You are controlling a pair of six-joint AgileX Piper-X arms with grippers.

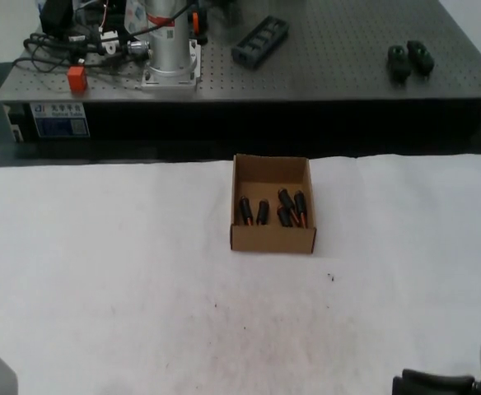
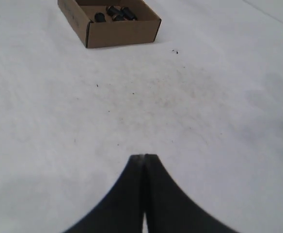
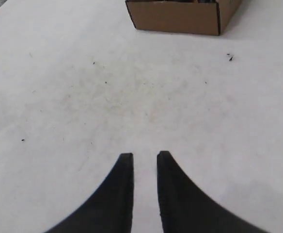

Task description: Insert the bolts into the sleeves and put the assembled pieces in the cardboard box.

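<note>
Cardboard box [image 1: 273, 239] sitting mid-desk [image 1: 100, 313], bolted pieces [image 1: 286, 206] lying inside.
Left jaws are pressing shut, right jaws standing slightly apart; toward the box's 1 o'clock, two dark lumps [image 1: 399, 59] are looking indistinct.

The cardboard box [image 1: 273, 240] sits on the surface [image 1: 100, 271] at mid-width, toward the far edge. Inside it, the assembled pieces [image 1: 283, 208] lie in the near half, two to the left and a cluster to the right. Behind the surface stands a raised platform [image 1: 331, 66]. It carries a column [image 1: 170, 49] left of centre, a block [image 1: 77, 78] and cables [image 1: 59, 41] farther left, a tray [image 1: 259, 39] right of the column, and two small parts [image 1: 409, 59] near the right edge. The left gripper [image 2: 144, 158] and right gripper [image 3: 145, 155] hang over the near surface, well apart from the box.
</note>
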